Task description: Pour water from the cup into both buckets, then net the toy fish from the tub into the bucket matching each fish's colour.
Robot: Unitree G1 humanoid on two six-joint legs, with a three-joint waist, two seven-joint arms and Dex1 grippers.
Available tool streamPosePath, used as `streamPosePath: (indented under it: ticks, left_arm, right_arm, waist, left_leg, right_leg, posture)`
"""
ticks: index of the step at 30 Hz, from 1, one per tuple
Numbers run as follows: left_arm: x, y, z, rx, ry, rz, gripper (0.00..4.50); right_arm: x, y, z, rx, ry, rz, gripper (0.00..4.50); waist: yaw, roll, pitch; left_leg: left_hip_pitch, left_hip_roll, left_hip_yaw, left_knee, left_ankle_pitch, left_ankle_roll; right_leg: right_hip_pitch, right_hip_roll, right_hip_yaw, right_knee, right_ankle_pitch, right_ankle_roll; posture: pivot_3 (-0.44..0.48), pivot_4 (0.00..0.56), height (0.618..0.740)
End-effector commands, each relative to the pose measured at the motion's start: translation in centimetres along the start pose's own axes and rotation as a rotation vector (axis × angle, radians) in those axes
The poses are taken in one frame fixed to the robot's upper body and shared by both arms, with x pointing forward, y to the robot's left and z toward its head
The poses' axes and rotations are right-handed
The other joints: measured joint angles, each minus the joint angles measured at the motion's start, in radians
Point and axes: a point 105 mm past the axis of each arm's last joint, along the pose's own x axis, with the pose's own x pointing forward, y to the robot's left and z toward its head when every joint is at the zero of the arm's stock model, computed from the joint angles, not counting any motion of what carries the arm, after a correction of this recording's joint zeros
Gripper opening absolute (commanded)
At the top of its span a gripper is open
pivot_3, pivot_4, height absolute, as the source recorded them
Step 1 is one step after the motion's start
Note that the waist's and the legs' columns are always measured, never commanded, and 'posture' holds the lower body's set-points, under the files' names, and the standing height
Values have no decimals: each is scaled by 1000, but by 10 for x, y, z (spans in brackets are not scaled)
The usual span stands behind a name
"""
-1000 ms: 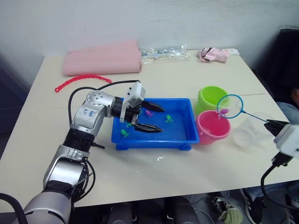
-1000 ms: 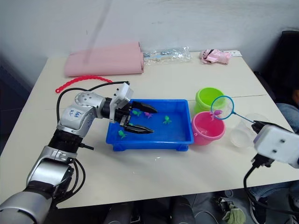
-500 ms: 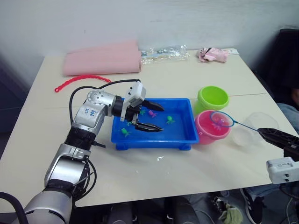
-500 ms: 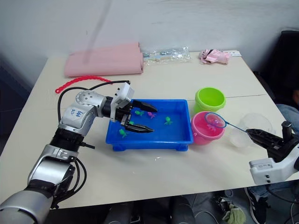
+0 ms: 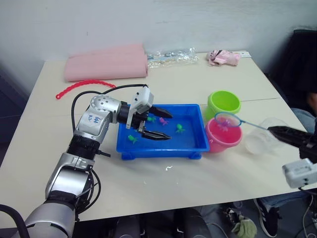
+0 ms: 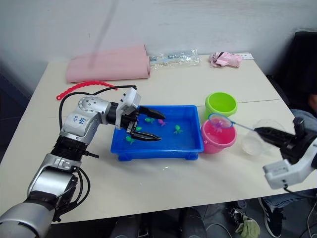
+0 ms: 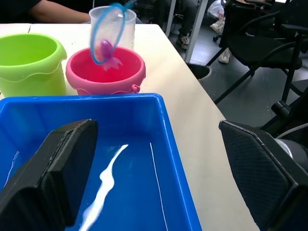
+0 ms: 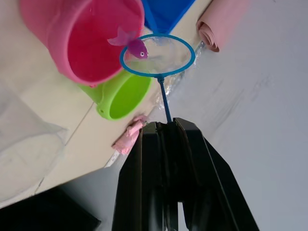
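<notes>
The right tool [image 8: 168, 126] pinches the thin handle of the light blue ring net [image 6: 220, 121], holding it over the pink plastic bucket [image 6: 218, 137] so its magenta toy fish [image 8: 137, 47] can tip in. The left tool [image 6: 150, 126], spread wide, hovers over the shallow blue plastic tub [image 6: 190, 146].

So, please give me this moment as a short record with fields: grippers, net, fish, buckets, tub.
left gripper: open, over the blue tub
right gripper: shut on the net's handle
net: over the pink bucket, holds one magenta fish
green bucket: behind the pink bucket
fish in tub: several, green and magenta
clear cup: right of the pink bucket
</notes>
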Motion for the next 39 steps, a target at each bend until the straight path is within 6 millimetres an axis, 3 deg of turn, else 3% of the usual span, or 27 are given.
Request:
streamPosePath:
  ticks: [1, 2, 4, 9, 14, 17, 21, 26, 31, 35, 39]
  left_arm:
    - [-2, -1, 11, 54, -8, 0, 4400]
    - [-2, -1, 10, 55, -8, 0, 4400]
    - [-1, -1, 10, 55, -8, -2, 4400]
    - [-1, 0, 11, 65, -8, -1, 4400]
    - [-2, 0, 10, 66, -4, 0, 4400]
    - [-7, 1, 5, 55, 14, 15, 4400]
    - [-23, 6, 0, 19, 27, 78, 4400]
    - [-48, 4, -7, -20, 49, 177, 4400]
    - [-63, -1, -14, -46, 78, 275, 4400]
    - [-65, -8, -16, -65, 85, 338, 4400]
    - [-66, -13, -16, -75, 86, 378, 4400]
  right_arm:
    - [5, -4, 21, -32, -100, -6, 0]
    - [5, -5, 19, -31, -93, -7, 0]
    - [4, -7, -4, -16, 3, -12, 0]
    - [7, 0, 8, -13, -56, 12, 0]
    - [5, -6, -11, 147, 30, -50, 0]
    - [5, -10, -5, 346, -21, -85, 0]
    - [15, -23, -4, 813, -78, -166, 0]
    - [45, -33, 17, 1067, -199, -116, 0]
    - [82, -37, 23, 1111, -218, -117, 0]
    - [114, -28, 22, 906, -162, -87, 0]
    - [135, -23, 23, 821, -157, -76, 0]
  waist:
    - [0, 0, 0]
    - [-1, 0, 0]
    - [-2, 0, 0]
    - [1, 0, 0]
    - [-2, 0, 0]
    - [-1, 0, 0]
    - [-2, 0, 0]
    - [-6, 0, 0]
    - [2, 0, 0]
    - [2, 0, 0]
    - [-4, 0, 0]
  left_leg:
    - [0, 0, 0, -1, 0, 0]
    - [0, 0, 0, -1, 0, 0]
    - [0, 0, 0, -1, 0, 0]
    - [0, 0, 0, 0, 0, 0]
    - [0, 0, 0, 0, 0, 0]
    - [0, 0, 0, 0, 0, 0]
    - [0, 1, -2, 0, 0, 0]
    - [0, 3, -2, 0, 0, 0]
    - [-2, 2, -2, 0, 0, 1]
    - [-3, 1, -2, 0, 0, 1]
    - [-3, 2, -1, 0, 0, 1]
  right_leg:
    - [0, 0, 0, 0, 0, 0]
    - [0, 0, 0, -1, 0, 0]
    - [0, 0, 0, -1, 0, 0]
    - [0, 0, 0, 0, 0, 0]
    - [0, 0, 0, 0, 0, 0]
    - [0, 0, 0, 0, 0, 0]
    - [0, -1, 0, 1, 0, 0]
    - [0, -2, 0, 2, 0, -1]
    - [-1, -3, -1, 2, 0, -1]
    - [-1, -4, -2, 2, 0, -1]
    - [-2, -3, -2, 4, 0, 0]
  posture:
    - [0, 150, 738]
    - [0, 150, 738]
    - [0, 150, 738]
    - [0, 150, 738]
    - [0, 150, 738]
    - [0, 150, 738]
    - [0, 150, 738]
    - [0, 150, 738]
    - [0, 150, 738]
    - [0, 150, 738]
    - [0, 150, 738]
